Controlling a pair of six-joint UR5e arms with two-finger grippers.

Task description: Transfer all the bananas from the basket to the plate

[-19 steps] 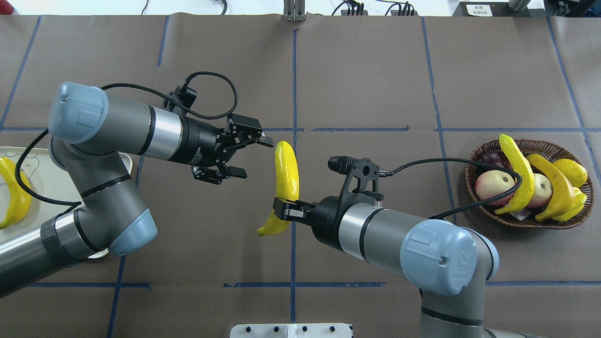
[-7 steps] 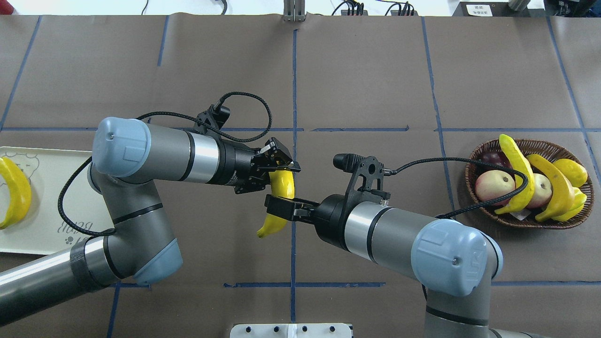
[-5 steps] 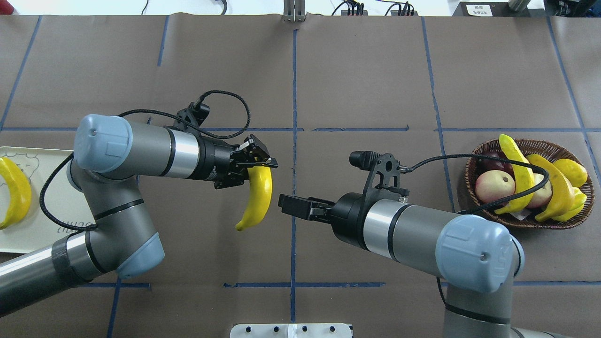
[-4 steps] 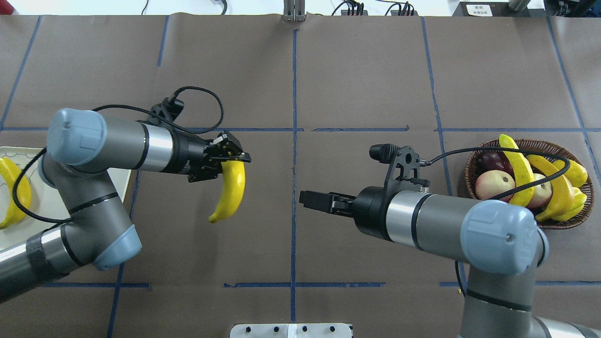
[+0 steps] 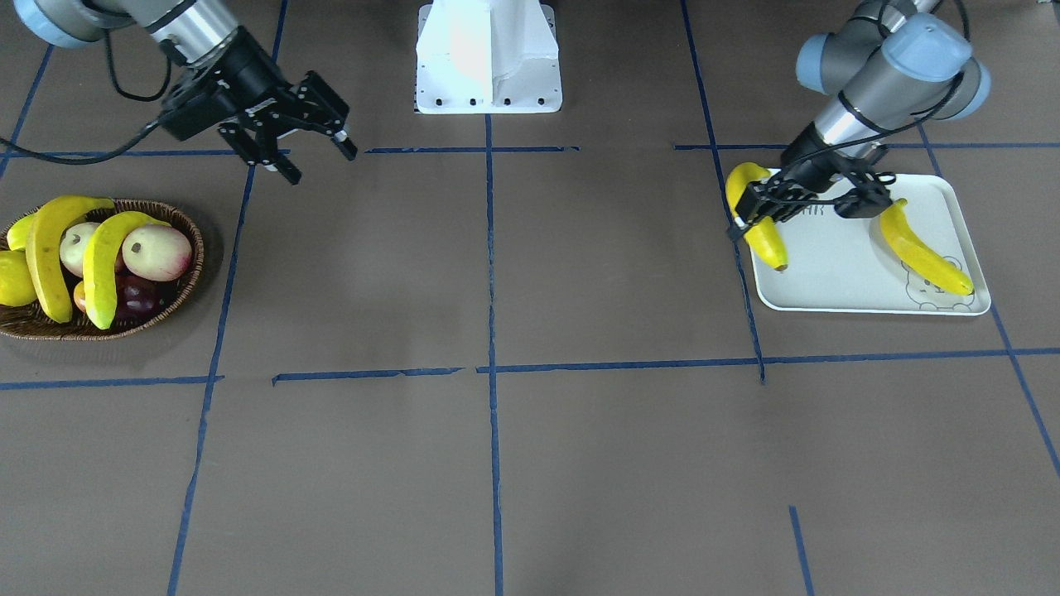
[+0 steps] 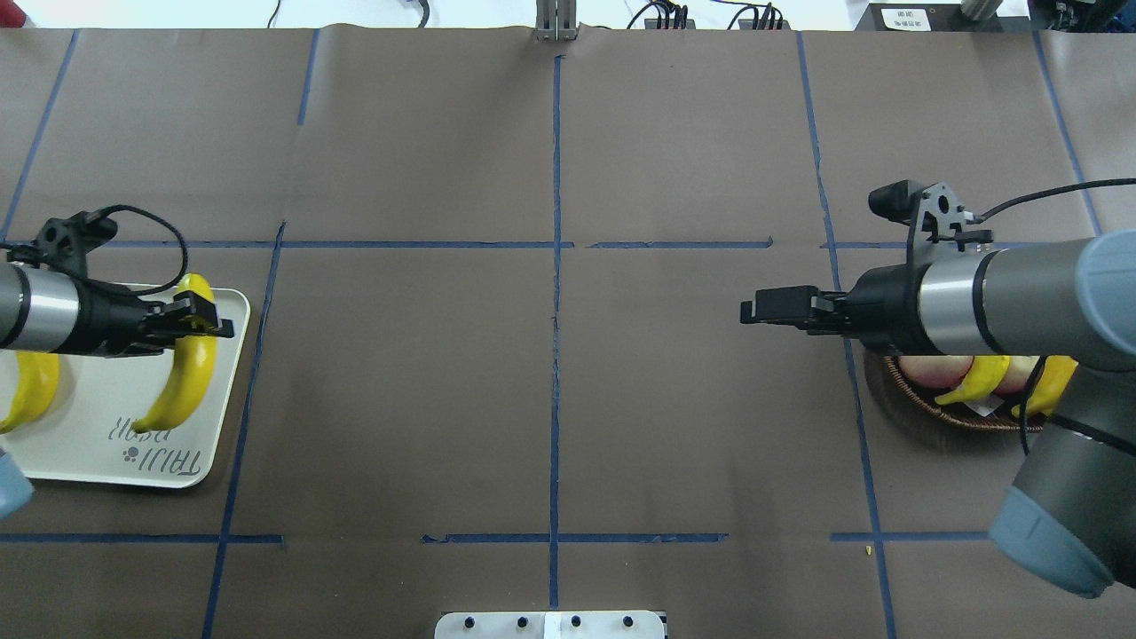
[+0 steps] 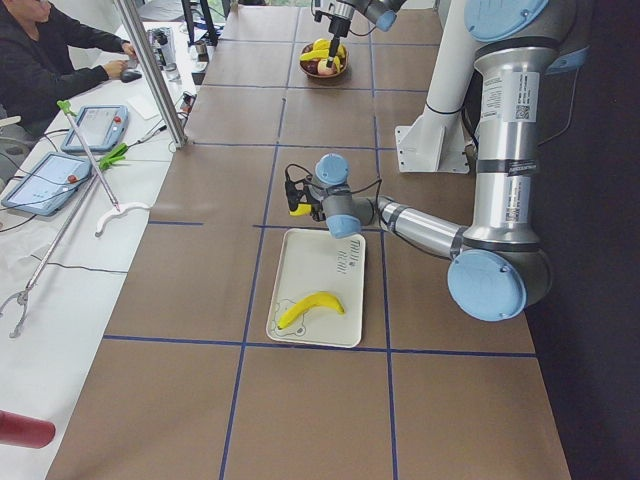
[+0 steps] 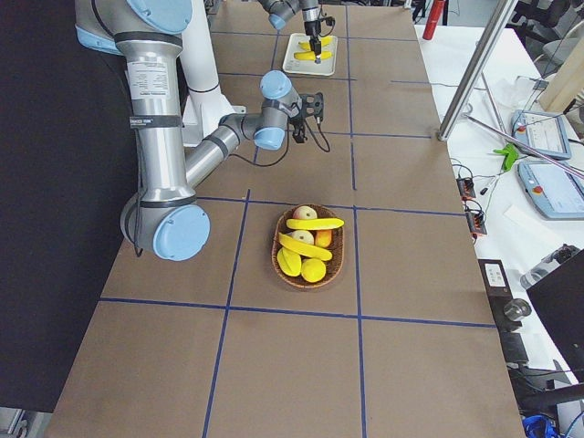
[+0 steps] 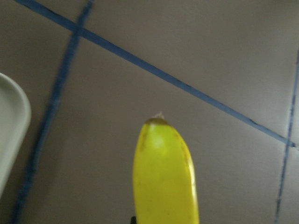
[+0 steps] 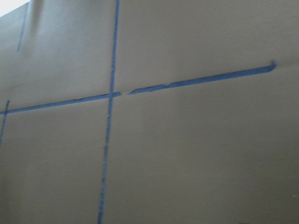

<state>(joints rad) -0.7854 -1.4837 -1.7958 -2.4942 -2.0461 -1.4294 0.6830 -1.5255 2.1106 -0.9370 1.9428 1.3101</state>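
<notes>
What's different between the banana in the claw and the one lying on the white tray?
The held banana is gripped by the left gripper, hanging over the plate's edge; the other banana lies flat, free, near the bear drawing. Both are yellow and curved.

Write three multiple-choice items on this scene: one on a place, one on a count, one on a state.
1. Where is the banana that the left claw grips?
A. Over the fruit pile.
B. At the plate's edge.
C. Over the table's middle.

2. How many bananas lie in the basket?
A. One.
B. Two.
C. Four.

3. What is the state of the right claw?
A. Open and empty.
B. Shut on a banana.
C. Shut on an apple.

Key:
1 B: it hangs over the plate's end nearer the table's middle.
2 B: two long curved ones rest across the other fruit.
3 A: its fingers stand spread with nothing between them.
</notes>
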